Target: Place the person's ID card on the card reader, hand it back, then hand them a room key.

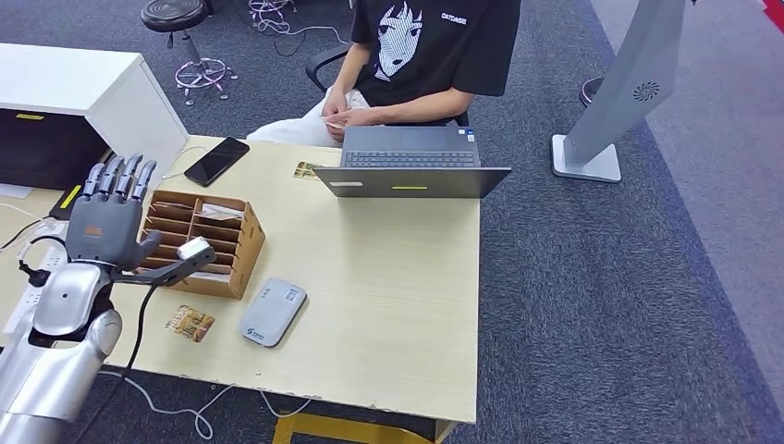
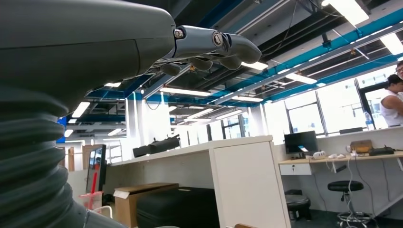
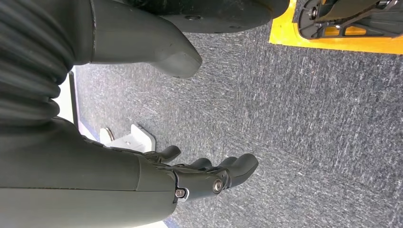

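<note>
Closest to the robot, near the front edge of the wooden surface [image 1: 388,305], lies a small brownish card [image 1: 190,323], and just beside it sits the grey card reader [image 1: 273,312] with nothing on top. Up over the left end hangs the left hand [image 1: 113,217], raised with fingers straight and apart, thumb sticking out toward the cardboard organizer [image 1: 203,240], holding nothing. That organizer has slotted compartments with pale cards in a few of them; can't tell which ones are room keys.

The right hand [image 3: 209,178] hangs down over the grey carpet [image 3: 309,118], fingers loosely extended and spread, also holding nothing.

Further back there's a black phone [image 1: 216,161] near the far left edge, and an open grey laptop [image 1: 411,165] facing the person [image 1: 425,55]. They're sitting behind the surface in a black printed tee, and their hands hold a small pale thing, pretty likely the ID card [image 1: 335,120], though it's too small to be sure.
</note>
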